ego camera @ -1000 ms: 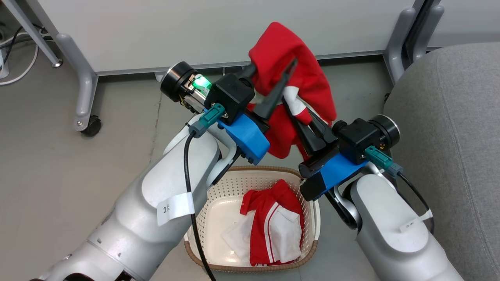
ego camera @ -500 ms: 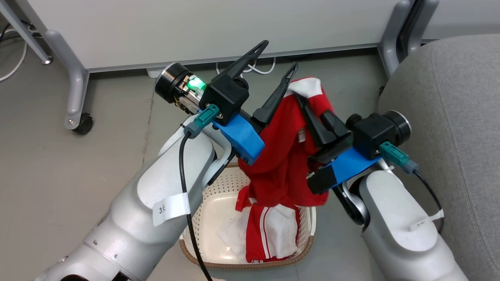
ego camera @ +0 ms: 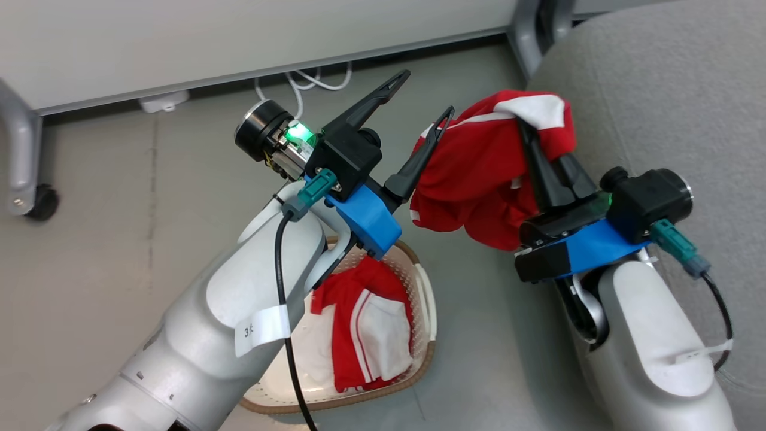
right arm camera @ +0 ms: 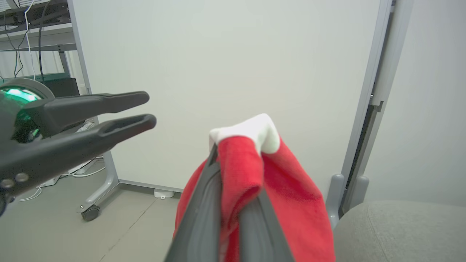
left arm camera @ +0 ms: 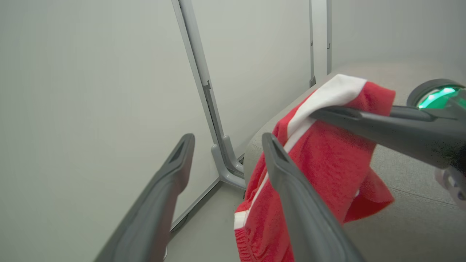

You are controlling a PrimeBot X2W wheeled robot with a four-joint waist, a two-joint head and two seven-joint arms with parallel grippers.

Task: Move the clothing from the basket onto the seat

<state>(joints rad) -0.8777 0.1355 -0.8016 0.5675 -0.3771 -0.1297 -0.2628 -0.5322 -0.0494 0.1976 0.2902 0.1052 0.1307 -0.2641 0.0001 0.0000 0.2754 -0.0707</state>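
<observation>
Left hand (ego camera: 428,92) spread wide in the head view, gripping nothing, one fingertip right at the edge of a red garment (ego camera: 473,179); contact there not clear. Right hand (ego camera: 526,129) clenched on that garment's white-trimmed top, cloth draped over the fingers. Held aloft above the grey floor (ego camera: 119,251), just beside the grey seat (ego camera: 658,90) at the upper right. Lower down, partly behind the left forearm, cream basket (ego camera: 426,293) with brown rim, red-and-white clothing (ego camera: 365,335) lying inside. Along the top, white partition (ego camera: 179,36), white cables (ego camera: 311,81) beneath it, black castor (ego camera: 37,202) at the far left.

Left wrist view: own two fingers well apart, white wall, grey post and floor between them. Garment hanging just past the finger on that view's right, white stripe running down the red cloth. Pinched high up by the other arm's long dark fingers reaching in from the right, green-lit ring (left arm camera: 435,95) on that wrist. Added here: grey partition post (left arm camera: 204,83) and its foot meeting the floor by the seat's corner, and the seat cushion lying behind and below the cloth.

Right wrist view: own fingers pressed together, red cloth folded between and over them, white band on top. Left hand's fingers at the left, parted, nothing between. Added here: metal shelf (right arm camera: 36,36) with cables in the top left corner, and the seat's rounded corner at the lower right.
</observation>
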